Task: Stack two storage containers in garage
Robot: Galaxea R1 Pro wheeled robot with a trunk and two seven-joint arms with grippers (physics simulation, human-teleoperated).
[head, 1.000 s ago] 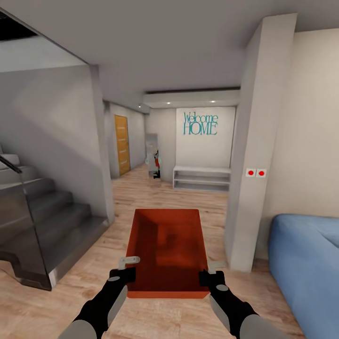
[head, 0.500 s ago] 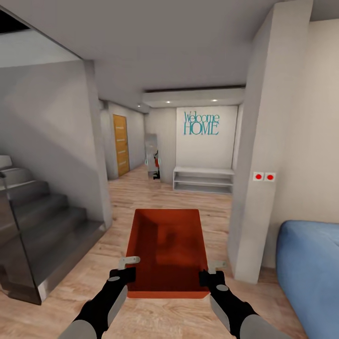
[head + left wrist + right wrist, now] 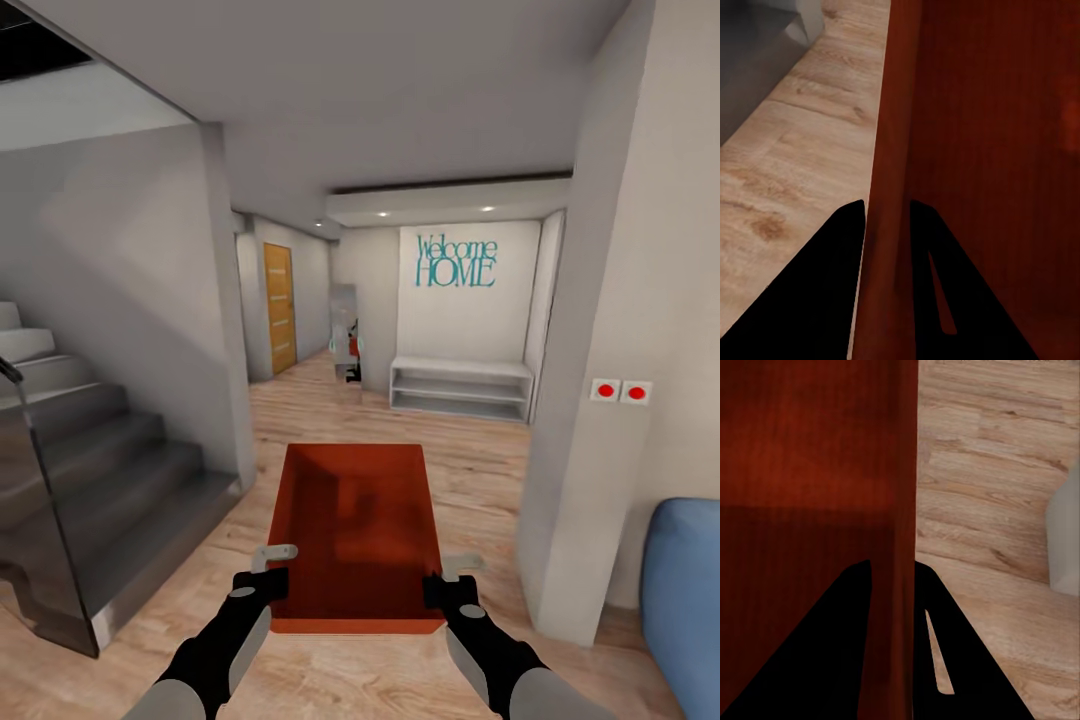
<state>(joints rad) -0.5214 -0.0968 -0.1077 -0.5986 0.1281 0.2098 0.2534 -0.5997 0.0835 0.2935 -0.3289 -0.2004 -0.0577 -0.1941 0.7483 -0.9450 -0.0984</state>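
One storage container (image 3: 356, 535) occupies the lower centre of the frame, carried above the wood-plank floor (image 3: 480, 460). At far left — grey stairs (image 3: 90, 470). The left gripper (image 3: 264, 565) has its fingers (image 3: 832, 285) clamped on the container's left wall. The right gripper (image 3: 448, 577) likewise pinches the right wall, fingers (image 3: 840, 645) on both faces. At lower right — a blue sofa (image 3: 685, 590).
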